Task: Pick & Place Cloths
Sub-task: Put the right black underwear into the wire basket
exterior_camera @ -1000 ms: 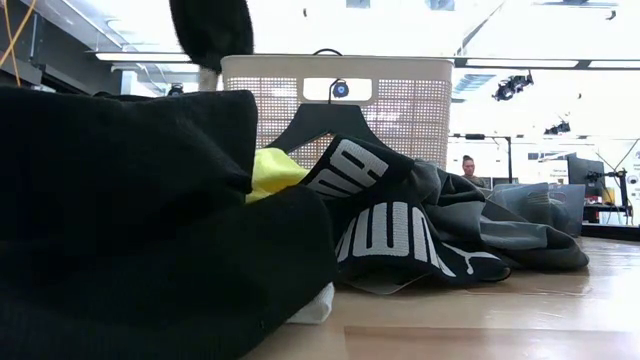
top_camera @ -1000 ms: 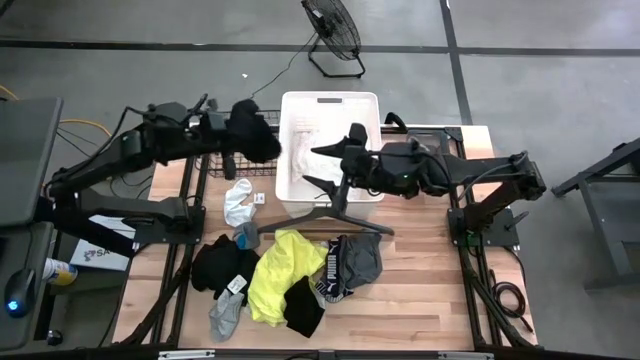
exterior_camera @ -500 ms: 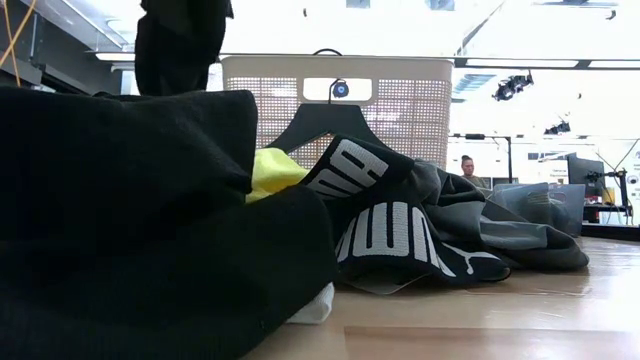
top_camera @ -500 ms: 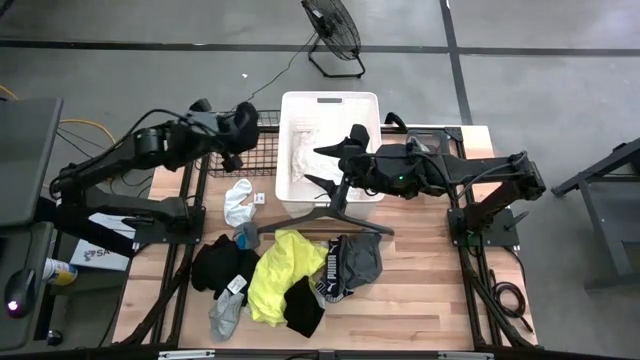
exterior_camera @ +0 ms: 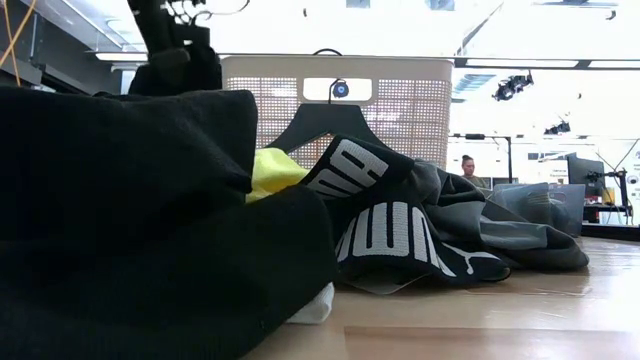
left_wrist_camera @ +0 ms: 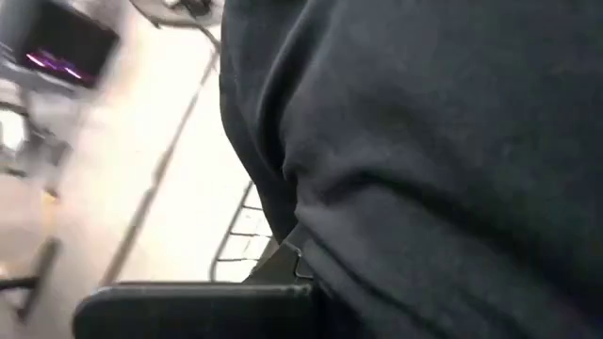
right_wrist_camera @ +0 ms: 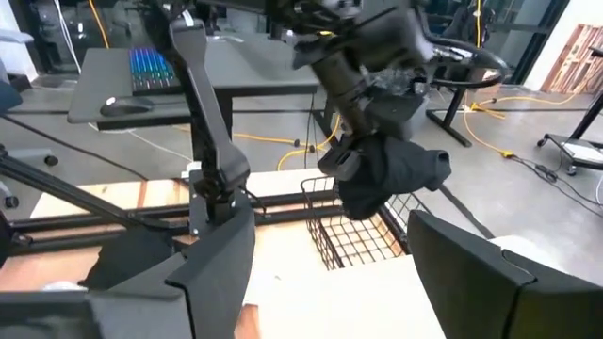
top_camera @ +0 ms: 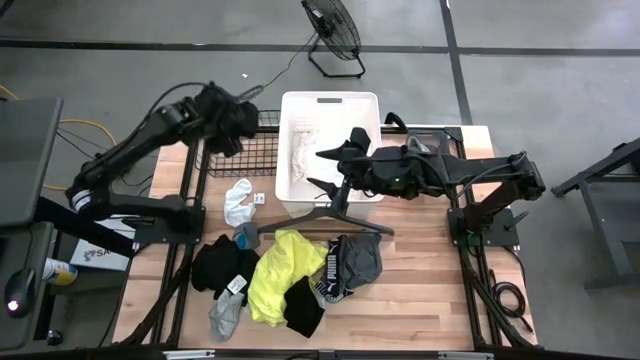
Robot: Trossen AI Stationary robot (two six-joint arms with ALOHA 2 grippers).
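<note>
My left gripper [top_camera: 228, 118] is shut on a black cloth [right_wrist_camera: 386, 179] and hovers above a black wire basket [right_wrist_camera: 350, 235] at the table's far left. My right gripper [top_camera: 325, 167] is open and holds nothing, above the white slatted basket [top_camera: 330, 100], where a white lacy garment [top_camera: 300, 150] lies. On the table lie a small white cloth [top_camera: 238, 203], a black cloth [top_camera: 220, 265], a neon yellow one [top_camera: 275, 270], a grey one [top_camera: 225, 315] and black-and-grey printed shorts [exterior_camera: 400, 235]. My left gripper holds the black cloth by a bunched upper part [right_wrist_camera: 363, 151], coming from above. The cloth covers the fingers, so the exact hold is hidden. It hangs slack below the gripper in a lump, lifted clear above the wire basket. In the left wrist view the cloth [left_wrist_camera: 424, 160] fills the right part of the picture.
A dark grey hanger [top_camera: 320, 215] lies in front of the white basket, its hook against the basket wall [exterior_camera: 330, 120]. A floor fan [top_camera: 333, 30] stands beyond the table. The near right of the table top [top_camera: 440, 290] is bare wood. A person [exterior_camera: 468, 168] sits far behind.
My left gripper has carried the black cloth from beside the white basket's left wall toward the table's left and far edge, over the wire basket. The arm has swung and folded back as it went. The right gripper has stayed open over the white basket.
</note>
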